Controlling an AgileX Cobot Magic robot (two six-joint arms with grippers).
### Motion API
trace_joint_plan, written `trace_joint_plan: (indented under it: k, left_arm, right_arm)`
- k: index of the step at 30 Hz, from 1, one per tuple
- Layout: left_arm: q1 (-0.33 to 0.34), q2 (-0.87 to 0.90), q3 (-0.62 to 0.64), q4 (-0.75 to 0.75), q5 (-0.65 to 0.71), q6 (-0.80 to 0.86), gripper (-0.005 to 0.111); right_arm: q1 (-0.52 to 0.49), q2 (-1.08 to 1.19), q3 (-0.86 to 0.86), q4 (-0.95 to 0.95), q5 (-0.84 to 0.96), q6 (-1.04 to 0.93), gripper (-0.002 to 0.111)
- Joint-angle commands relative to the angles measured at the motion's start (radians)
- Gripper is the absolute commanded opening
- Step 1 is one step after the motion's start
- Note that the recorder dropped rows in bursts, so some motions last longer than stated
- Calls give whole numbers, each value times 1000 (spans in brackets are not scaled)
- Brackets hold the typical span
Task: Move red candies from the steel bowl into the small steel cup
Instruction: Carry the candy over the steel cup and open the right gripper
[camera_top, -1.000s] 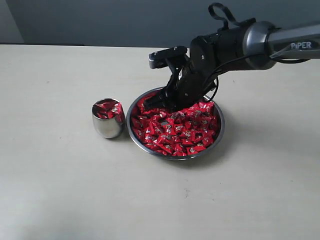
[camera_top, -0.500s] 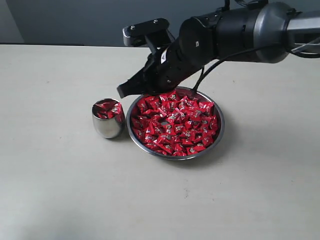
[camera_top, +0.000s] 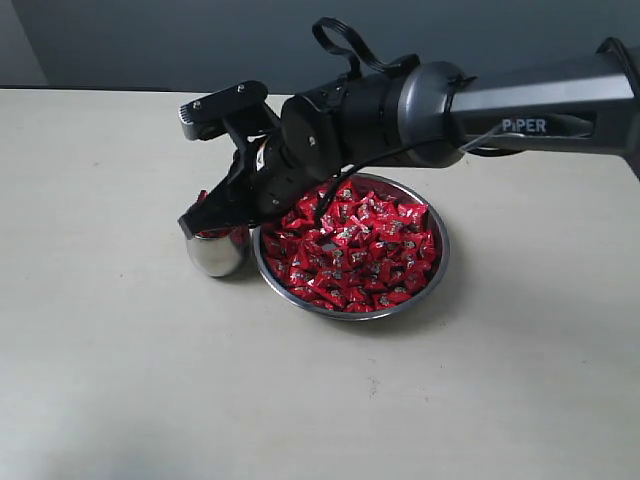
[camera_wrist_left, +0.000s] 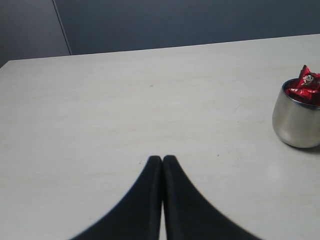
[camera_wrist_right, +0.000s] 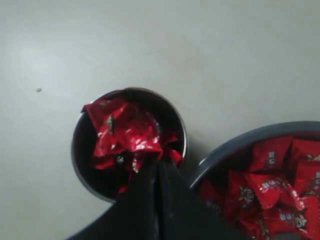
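The steel bowl (camera_top: 350, 312) sits mid-table, heaped with red candies (camera_top: 360, 245). Just left of it stands the small steel cup (camera_top: 215, 257), which holds several red candies (camera_wrist_right: 107, 145) piled up to its rim. My right gripper (camera_top: 190, 225) reaches across the bowl and hangs right over the cup's mouth. Its jaws are shut, with the tips (camera_wrist_right: 157, 164) pinching the wrapper of a red candy (camera_wrist_right: 132, 137). My left gripper (camera_wrist_left: 163, 159) is shut and empty, well above bare table, and the cup (camera_wrist_left: 297, 120) is off to its side.
The bowl's rim (camera_wrist_right: 235, 142) nearly touches the cup. The right arm (camera_top: 520, 95) stretches in from the right, above the bowl's far side. Pale table surface (camera_top: 130, 380) lies around both vessels.
The right gripper has lifted out of the bowl and swung left, from over the candies to above the cup. The bowl and cup have not moved.
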Motion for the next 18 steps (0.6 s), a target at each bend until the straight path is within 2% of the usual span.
trace_joint_plan:
  k: [1, 15, 18]
  left_arm:
    - [-8, -5, -8, 2, -5, -2, 0]
    - [-8, -5, -8, 2, -5, -2, 0]
    - [-8, -5, -8, 2, -5, -2, 0]
  right_arm:
    - [0, 17, -6, -6, 1, -4, -1]
    - [0, -4, -6, -11, 62, -4, -1]
    - [0, -22, -6, -11, 71, -4, 13]
